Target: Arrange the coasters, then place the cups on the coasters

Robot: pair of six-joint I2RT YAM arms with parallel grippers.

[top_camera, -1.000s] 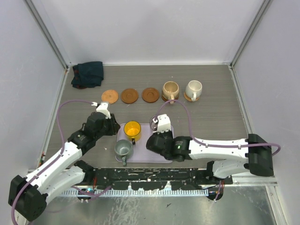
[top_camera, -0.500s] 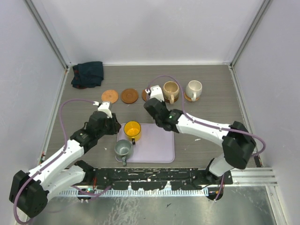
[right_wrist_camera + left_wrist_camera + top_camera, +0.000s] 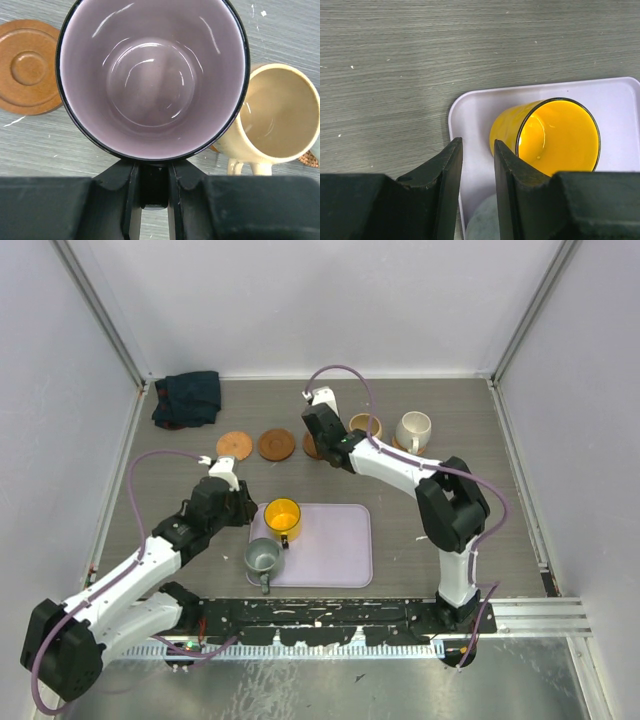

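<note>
Coasters [image 3: 277, 444] are aligned; tan cup [image 3: 277, 120] and cream cup [image 3: 412, 430] are seated right of the right gripper [image 3: 153, 192], clamped on the purple cup [image 3: 152, 75]; yellow cup [image 3: 555, 137] and grey-green cup [image 3: 263, 558] are unplaced by the parted, empty left gripper [image 3: 477, 165].

No text can be read anywhere — no label, brand or number.

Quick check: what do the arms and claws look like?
Left arm and right arm: white links, black joints, each trailing a lilac cable. Left claw and right claw: two matte black, flat, tapering fingers.
</note>
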